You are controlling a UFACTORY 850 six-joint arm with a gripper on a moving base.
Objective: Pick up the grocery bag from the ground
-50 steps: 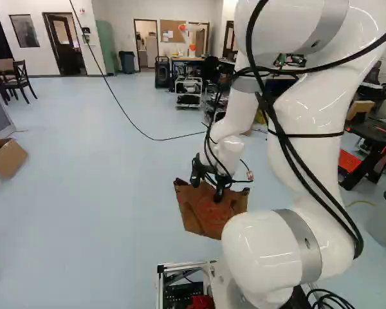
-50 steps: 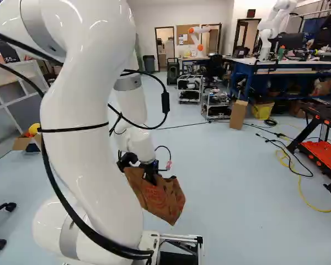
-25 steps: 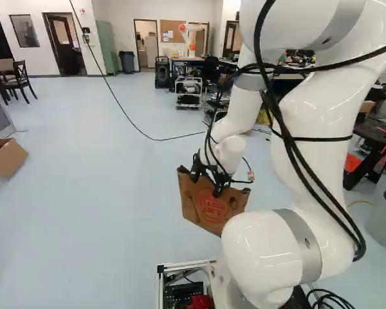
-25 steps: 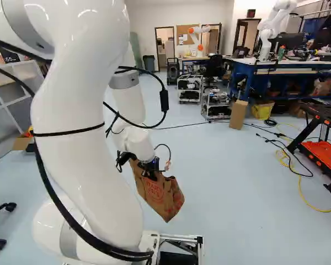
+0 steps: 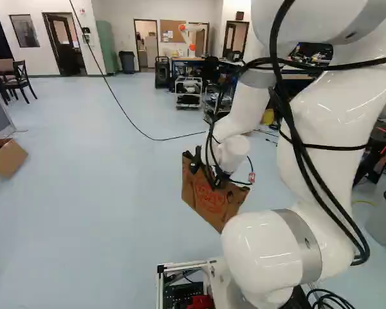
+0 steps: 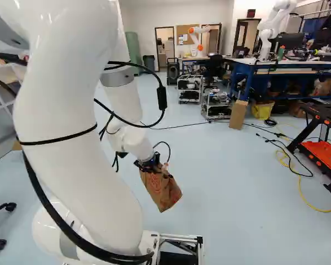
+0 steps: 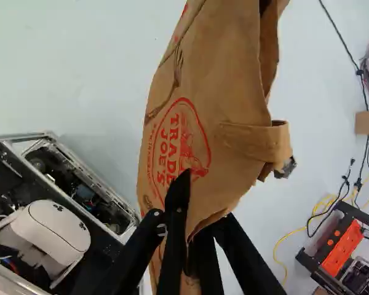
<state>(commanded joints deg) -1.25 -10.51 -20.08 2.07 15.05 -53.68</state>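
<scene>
The arm [image 5: 321, 148] climbs from its lowest joint [image 5: 270, 251], bends over, and reaches down ahead to the brown paper bag [image 5: 209, 196]. The gripper [image 6: 149, 164] is pinched on the bag's edge, one finger on either side of the paper. The bag hangs tilted from it, ahead of the base, and looks to be off the floor [image 6: 226, 182].

In the wrist view the base's metal frame [image 7: 89, 170] lies to one side of the bag; on the other, well apart, are a red-and-black stand [image 7: 338, 243] and a yellow cord [image 7: 278, 249]. In the right base view, farther out past the bag, stand a cardboard box [image 6: 238, 115], wheeled carts [image 6: 216, 105] and a blue workbench [image 6: 292, 69] with another robot [image 6: 269, 33] on it.

Both base views cut off the arm's top. In the wrist view paper hides part of one finger, and the bag runs out of view.
</scene>
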